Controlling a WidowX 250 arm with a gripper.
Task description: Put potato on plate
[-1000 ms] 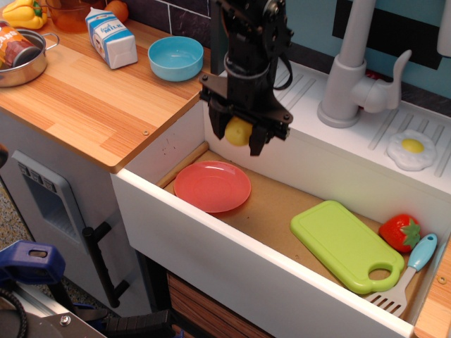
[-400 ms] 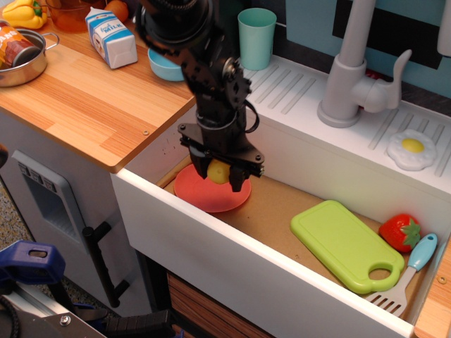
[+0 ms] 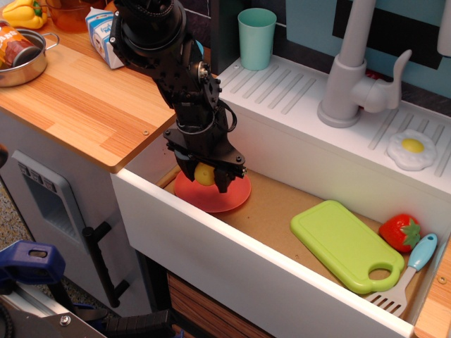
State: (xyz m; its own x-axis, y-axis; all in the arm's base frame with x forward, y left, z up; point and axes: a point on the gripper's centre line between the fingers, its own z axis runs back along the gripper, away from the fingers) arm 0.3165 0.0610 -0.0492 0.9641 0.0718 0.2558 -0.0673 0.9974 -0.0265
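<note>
The pale-yellow potato [image 3: 205,174] sits between the fingers of my black gripper [image 3: 206,177], which is shut on it. The gripper is low inside the sink, right over the coral-pink plate [image 3: 230,197] at the sink's left end. The potato is just above or touching the plate; I cannot tell which. The arm hides the plate's left and back part.
A green cutting board [image 3: 346,243], a strawberry [image 3: 400,232] and a blue-handled spatula [image 3: 406,275] lie at the sink's right end. A fried egg [image 3: 412,148], a faucet [image 3: 352,67] and a teal cup [image 3: 256,38] stand behind. A milk carton [image 3: 99,33] and a pot [image 3: 20,56] are on the wooden counter.
The gripper has come down and to the left with the potato, from above the sink's back edge to low over the plate. The arm now covers the blue bowl.
</note>
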